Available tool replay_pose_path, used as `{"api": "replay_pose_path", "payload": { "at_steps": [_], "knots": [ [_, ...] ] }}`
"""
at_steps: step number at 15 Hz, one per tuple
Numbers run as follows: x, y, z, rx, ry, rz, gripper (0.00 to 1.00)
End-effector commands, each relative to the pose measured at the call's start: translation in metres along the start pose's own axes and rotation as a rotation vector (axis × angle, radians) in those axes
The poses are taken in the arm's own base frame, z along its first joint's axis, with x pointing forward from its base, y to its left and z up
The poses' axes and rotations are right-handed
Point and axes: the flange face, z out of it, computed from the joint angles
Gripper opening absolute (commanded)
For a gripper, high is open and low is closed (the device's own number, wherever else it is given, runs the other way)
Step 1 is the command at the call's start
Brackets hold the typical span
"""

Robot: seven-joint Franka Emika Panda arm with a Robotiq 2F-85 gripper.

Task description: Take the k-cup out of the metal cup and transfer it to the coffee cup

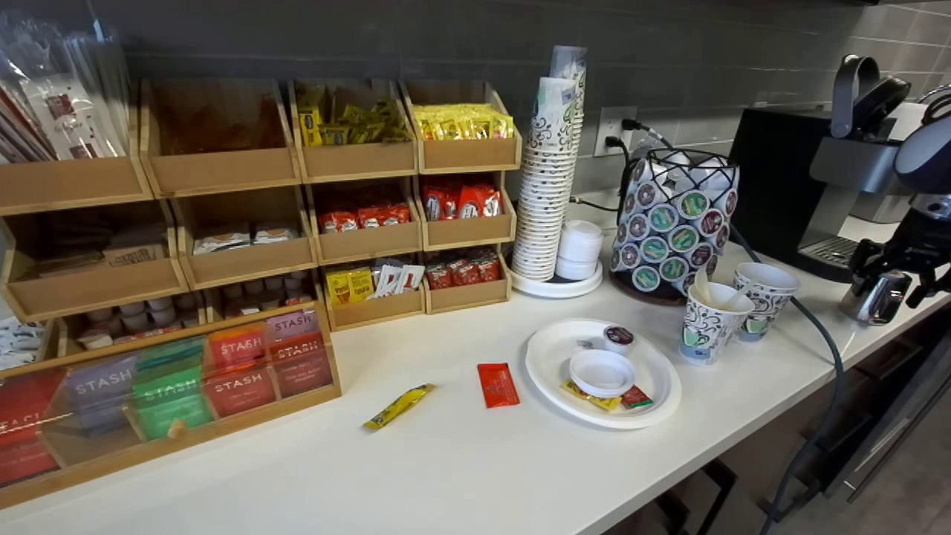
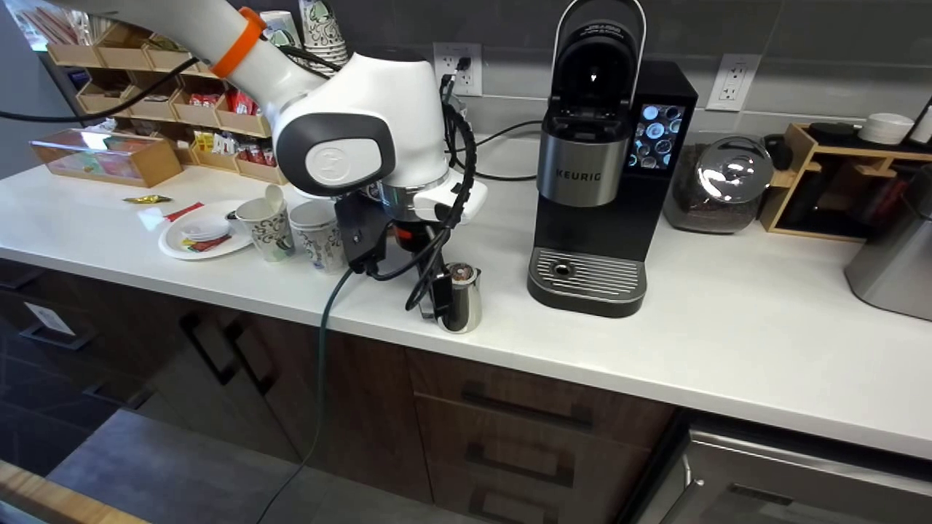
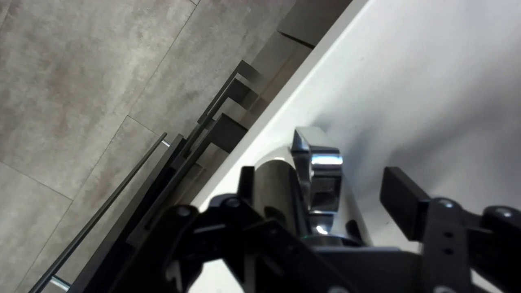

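The shiny metal cup (image 1: 878, 299) stands upright near the counter's front edge. In an exterior view a brown-lidded k-cup (image 2: 461, 273) sits in the mouth of the metal cup (image 2: 466, 307). My gripper (image 1: 894, 281) is open around the metal cup, also in the wrist view (image 3: 319, 183). There, one finger is close beside the cup's body and a wide gap lies between the cup's handle side and the other finger. The cup's mouth is hidden in the wrist view. Two white patterned paper cups (image 1: 709, 327) (image 1: 765, 301) stand to the side; which is the coffee cup I cannot tell.
A Keurig machine (image 2: 582, 182) stands behind. A k-cup rack (image 1: 674, 223), a cup stack (image 1: 548, 186) and wooden condiment bins (image 1: 356, 163) line the wall. A plate (image 1: 546, 371) holds a bowl, packets and another k-cup (image 1: 618, 339). A green cable (image 1: 825, 334) crosses the edge.
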Motion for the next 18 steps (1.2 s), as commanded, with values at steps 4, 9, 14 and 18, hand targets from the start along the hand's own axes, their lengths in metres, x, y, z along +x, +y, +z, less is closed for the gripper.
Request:
{"api": "replay_pose_path", "payload": {
  "at_steps": [4,9,14,18],
  "knots": [
    [0.002,0.009,-0.009,-0.009,0.022,0.028,0.48],
    [0.003,0.016,-0.013,-0.034,0.05,0.074,0.12],
    [-0.002,0.012,-0.021,-0.039,0.101,0.05,0.04],
    [-0.023,-0.009,-0.035,-0.055,0.168,-0.122,0.04]
  ]
}}
